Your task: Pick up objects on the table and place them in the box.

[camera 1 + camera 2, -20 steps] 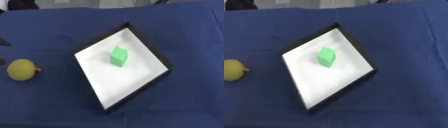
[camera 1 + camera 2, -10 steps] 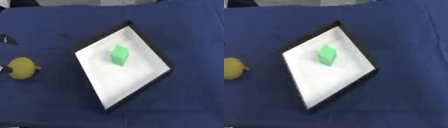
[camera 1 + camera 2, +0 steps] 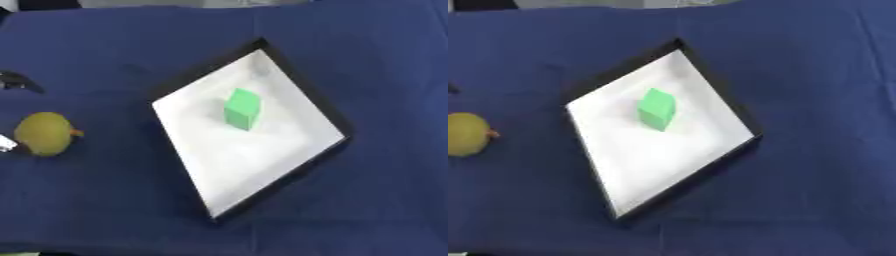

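Two task things: a green cube (image 3: 242,108) and a yellow-green fruit (image 3: 44,133).
Surface: covered with a dark blue cloth (image 3: 376,65), faintly creased, filling nearly the whole of both views.
Box: a shallow box (image 3: 325,118) with a white floor and a thin black rim, turned so its corners point up, down, left and right, near the middle of the surface.
Green cube: rests inside the box on the white floor, toward the upper half, apart from every wall, throwing a faint shadow beside it.
Yellow-green fruit: round, with a small orange-brown tip on its right side; lies on the cloth well to the left of the box, outside it.
Left robot hand: two fingertips show at the left edge of the left eye view, one above the fruit and one beside its left side; its fingers are released.
Right robot hand: shows in neither view.
Far edge: a pale strip (image 3: 175,3) lies beyond the cloth at the top.
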